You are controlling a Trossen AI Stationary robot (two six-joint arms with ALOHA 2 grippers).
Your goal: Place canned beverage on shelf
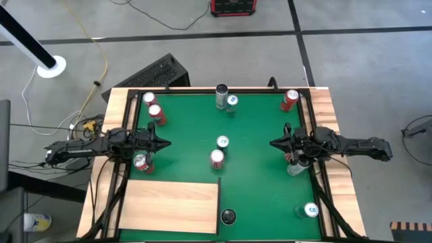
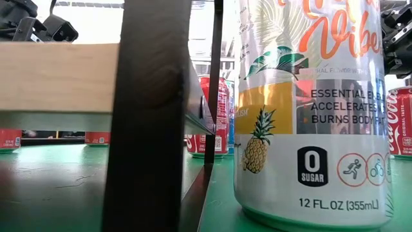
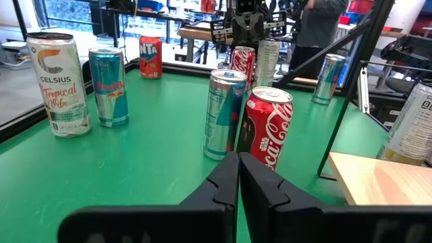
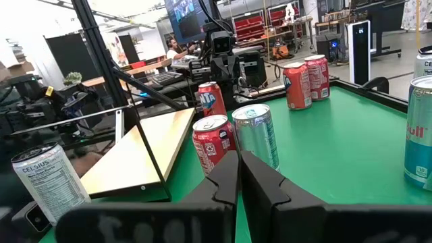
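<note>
Looking down from above, I see the left gripper (image 1: pixel 165 142) and right gripper (image 1: pixel 273 143) pinched shut and holding nothing. The shelf (image 1: pixel 172 206) is bare. My left wrist view shows a red can (image 3: pixel 268 128) just ahead. I think picking comes next: open up, reach it.

Setting: robotics lab or workshop. Evidence: bare concrete floor (image 1: pixel 351 61) with loose cables (image 1: pixel 88 47); green mat (image 1: pixel 256 169) on a framed wooden table; benches, red storage bins (image 4: pixel 253 27), a monitor (image 4: pixel 187 17) and a person (image 3: pixel 324 27) stood beyond.
</note>
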